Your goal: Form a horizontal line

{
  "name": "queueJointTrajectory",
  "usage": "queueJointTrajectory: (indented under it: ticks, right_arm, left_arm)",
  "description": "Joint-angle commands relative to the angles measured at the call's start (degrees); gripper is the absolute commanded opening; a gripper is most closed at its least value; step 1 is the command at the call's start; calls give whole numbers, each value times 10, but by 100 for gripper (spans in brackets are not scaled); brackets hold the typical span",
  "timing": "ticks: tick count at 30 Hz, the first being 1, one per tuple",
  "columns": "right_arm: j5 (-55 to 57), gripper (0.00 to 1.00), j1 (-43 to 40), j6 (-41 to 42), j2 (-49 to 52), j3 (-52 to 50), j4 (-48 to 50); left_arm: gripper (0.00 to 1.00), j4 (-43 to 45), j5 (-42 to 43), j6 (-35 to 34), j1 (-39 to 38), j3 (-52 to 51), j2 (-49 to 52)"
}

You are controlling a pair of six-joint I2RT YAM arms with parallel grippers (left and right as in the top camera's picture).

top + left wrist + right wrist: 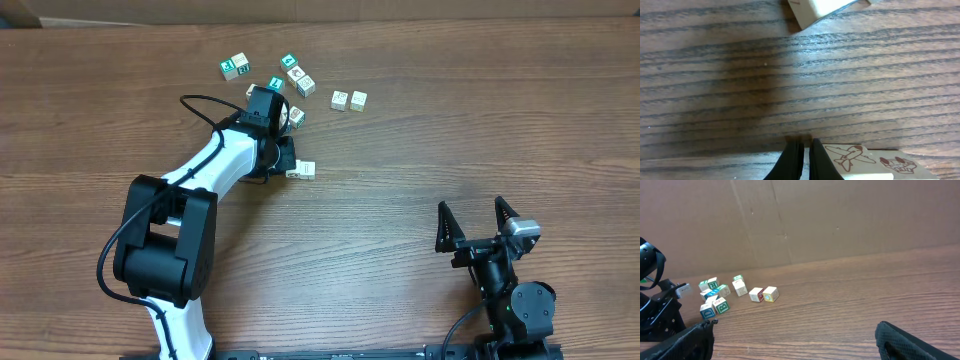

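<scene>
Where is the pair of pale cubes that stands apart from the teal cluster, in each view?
Overhead: the pair of pale cubes sits upper middle, right of the teal cluster.
Left wrist: cannot be matched; only cropped cubes show.
Right wrist: lower left, again right of the cluster.
Shared landmark: the teal cluster.

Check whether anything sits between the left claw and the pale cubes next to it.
Nothing visible does. The shut left claw sits directly beside the pale cubes, with no gap showing in the wrist view. A far cube lies apart across bare table.
</scene>
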Motion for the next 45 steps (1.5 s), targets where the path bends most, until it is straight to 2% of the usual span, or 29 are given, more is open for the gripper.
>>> queueJointTrajectory:
  ticks: [1,4,11,18,45]
  right_arm:
    - [3,100,-3,-2,-5,-6,3]
    - [3,100,-3,-2,-5,-6,3]
    - [3,100,-3,-2,-5,-6,3]
    - [3,100,-3,-2,-5,-6,3]
    - [3,100,-3,-2,-5,-6,3]
  left_arm:
    - [4,6,-27,15,-4,-3,6]
    - [4,26,-53,18,-2,-2,6]
    - [4,63,-52,41,-3,27,6]
    - [4,94,-16,41,-12,33,6]
    - [4,51,-18,40,-39,33,6]
